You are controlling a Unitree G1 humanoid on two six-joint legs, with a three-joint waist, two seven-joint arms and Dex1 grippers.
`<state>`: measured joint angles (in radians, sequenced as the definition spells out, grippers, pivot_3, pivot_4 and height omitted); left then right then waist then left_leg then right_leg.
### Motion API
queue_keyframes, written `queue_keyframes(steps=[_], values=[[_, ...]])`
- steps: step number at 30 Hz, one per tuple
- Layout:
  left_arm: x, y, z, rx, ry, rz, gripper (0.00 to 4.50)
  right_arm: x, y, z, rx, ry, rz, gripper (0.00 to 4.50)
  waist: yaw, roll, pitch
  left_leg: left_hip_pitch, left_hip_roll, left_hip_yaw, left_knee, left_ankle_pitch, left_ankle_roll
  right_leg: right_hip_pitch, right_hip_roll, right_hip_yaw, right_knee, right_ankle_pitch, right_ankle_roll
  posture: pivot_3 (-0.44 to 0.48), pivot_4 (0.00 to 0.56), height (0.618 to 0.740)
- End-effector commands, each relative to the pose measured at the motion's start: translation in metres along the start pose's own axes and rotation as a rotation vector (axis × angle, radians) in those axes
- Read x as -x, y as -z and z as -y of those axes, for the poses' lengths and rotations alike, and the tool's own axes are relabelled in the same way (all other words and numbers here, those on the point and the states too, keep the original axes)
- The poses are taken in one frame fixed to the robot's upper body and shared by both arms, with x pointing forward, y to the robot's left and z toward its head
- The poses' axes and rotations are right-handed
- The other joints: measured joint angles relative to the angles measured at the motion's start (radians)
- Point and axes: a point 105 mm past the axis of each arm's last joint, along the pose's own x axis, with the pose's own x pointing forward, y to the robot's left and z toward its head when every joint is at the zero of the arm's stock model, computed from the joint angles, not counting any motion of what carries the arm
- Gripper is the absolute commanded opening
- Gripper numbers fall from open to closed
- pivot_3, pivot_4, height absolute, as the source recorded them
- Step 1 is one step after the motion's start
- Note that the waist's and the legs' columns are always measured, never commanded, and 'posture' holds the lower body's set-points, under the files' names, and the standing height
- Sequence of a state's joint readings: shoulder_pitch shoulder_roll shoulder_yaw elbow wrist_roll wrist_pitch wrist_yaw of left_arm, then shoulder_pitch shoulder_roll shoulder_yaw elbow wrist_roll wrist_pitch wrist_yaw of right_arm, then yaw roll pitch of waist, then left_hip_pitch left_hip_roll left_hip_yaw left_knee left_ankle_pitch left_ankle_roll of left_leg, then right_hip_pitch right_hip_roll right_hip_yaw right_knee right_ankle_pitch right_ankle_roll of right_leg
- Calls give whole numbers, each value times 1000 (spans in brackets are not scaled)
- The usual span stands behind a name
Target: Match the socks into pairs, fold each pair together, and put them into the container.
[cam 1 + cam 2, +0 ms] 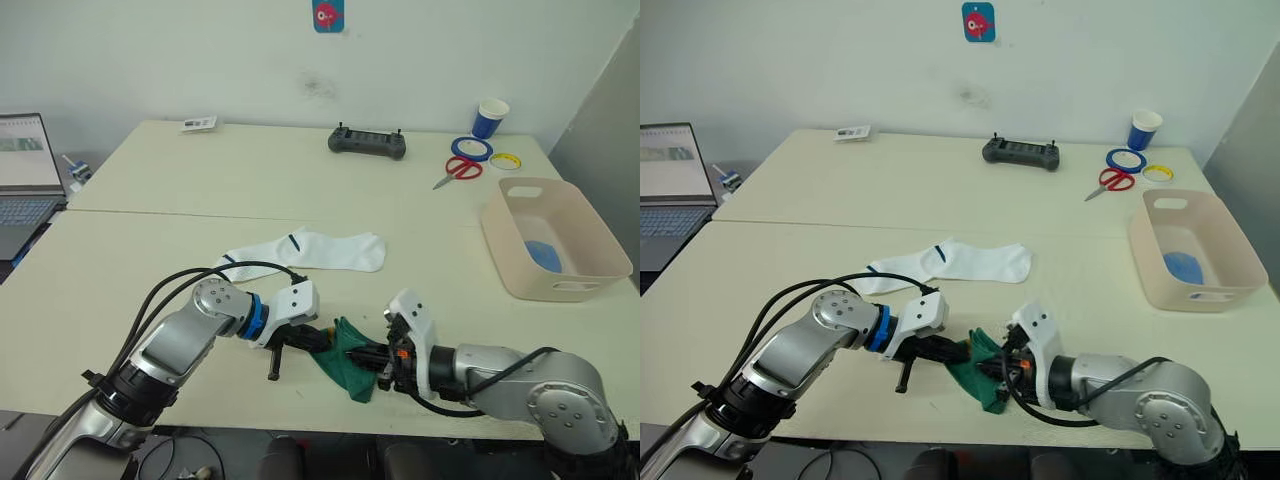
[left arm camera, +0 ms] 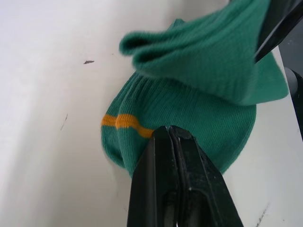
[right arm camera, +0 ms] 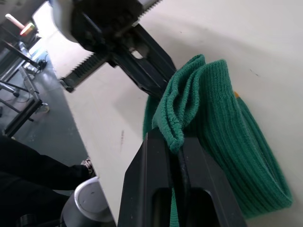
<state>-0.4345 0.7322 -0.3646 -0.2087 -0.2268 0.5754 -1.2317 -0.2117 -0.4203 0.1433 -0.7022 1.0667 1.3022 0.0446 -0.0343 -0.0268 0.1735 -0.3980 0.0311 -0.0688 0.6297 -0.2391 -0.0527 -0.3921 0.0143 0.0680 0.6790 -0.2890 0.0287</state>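
Observation:
Two dark green socks (image 1: 347, 372) lie bunched near the table's front edge, between my two grippers. My left gripper (image 1: 318, 342) comes in from the left and is shut, its tips (image 2: 169, 135) pinching the lower sock just below an orange stripe (image 2: 124, 121). From the right, my right gripper (image 3: 174, 140) is shut on a raised fold of green sock (image 3: 189, 90). Two white socks (image 1: 310, 250) with dark cuff stripes lie flat behind them at mid table. The beige container (image 1: 528, 282) stands at the right with folded light blue socks (image 1: 545, 255) inside.
Along the back of the table lie a black controller (image 1: 368, 142), red scissors (image 1: 460, 168), tape rolls (image 1: 470, 148), a blue paper cup (image 1: 490, 118) and a small card (image 1: 198, 124). A laptop (image 1: 25, 170) sits at the far left.

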Motion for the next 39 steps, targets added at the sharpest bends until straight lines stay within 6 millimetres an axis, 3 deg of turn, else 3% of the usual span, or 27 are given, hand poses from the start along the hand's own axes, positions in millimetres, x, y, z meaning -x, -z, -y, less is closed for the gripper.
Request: queue_keyframes(steps=[1,4,7,15,18,20,23,27,28,30,32,39], values=[[10,-4,-7,-26,-44,8,0,-6,-4,2,8,19,11,36,-1,0,0,0,0,0,0,0,0,0,0,0,0,0,0,0,150,740],[13,-3,-10,-25,-59,4,0,-10,-5,3,0,25,20,36,-1,0,0,0,0,0,0,0,0,-1,0,0,1,0,0,0,150,740],[16,-2,-14,-26,-82,4,0,-9,-15,-5,5,-13,57,737,-1,0,0,-1,0,0,0,0,0,-2,0,0,1,0,0,0,150,740],[29,-14,-36,-59,-196,89,0,15,-48,-16,29,-49,196,3513,0,1,0,-2,0,0,0,0,0,-3,0,0,1,0,0,0,150,740],[38,-30,-43,-86,-221,170,0,33,-49,-13,101,-3,213,3513,3,1,1,-3,0,0,0,0,0,-3,0,0,1,0,0,0,150,740],[40,-42,-42,-124,-198,210,0,40,-37,0,157,93,154,3513,3,0,2,-3,0,0,0,0,0,-3,0,0,0,0,0,0,150,740],[37,-56,-32,-182,-107,236,0,42,-20,11,218,162,77,2954,2,0,2,-3,0,0,0,0,0,-3,0,0,0,0,0,0,150,740],[23,-68,-8,-276,66,229,0,32,-2,9,333,135,0,1469,-7,0,2,-2,0,1,0,0,0,-3,0,0,1,0,0,0,150,740],[19,-68,-2,-294,104,222,0,29,1,9,360,129,-14,1308,-8,0,2,-2,0,1,0,0,0,-3,1,0,1,0,0,0,150,740],[9,-64,10,-315,169,209,0,23,6,11,399,117,-26,495,-9,0,2,-2,0,1,0,0,0,-3,1,0,1,0,0,0,150,740],[3,-58,15,-331,200,190,0,20,8,11,419,109,-22,55,-10,0,2,-2,0,1,0,0,0,-3,1,1,1,0,0,0,150,740],[-7,-8,18,-355,250,11,0,14,19,26,479,143,-85,55,-10,0,2,-2,0,1,0,0,0,-3,1,0,1,0,0,0,150,740]])
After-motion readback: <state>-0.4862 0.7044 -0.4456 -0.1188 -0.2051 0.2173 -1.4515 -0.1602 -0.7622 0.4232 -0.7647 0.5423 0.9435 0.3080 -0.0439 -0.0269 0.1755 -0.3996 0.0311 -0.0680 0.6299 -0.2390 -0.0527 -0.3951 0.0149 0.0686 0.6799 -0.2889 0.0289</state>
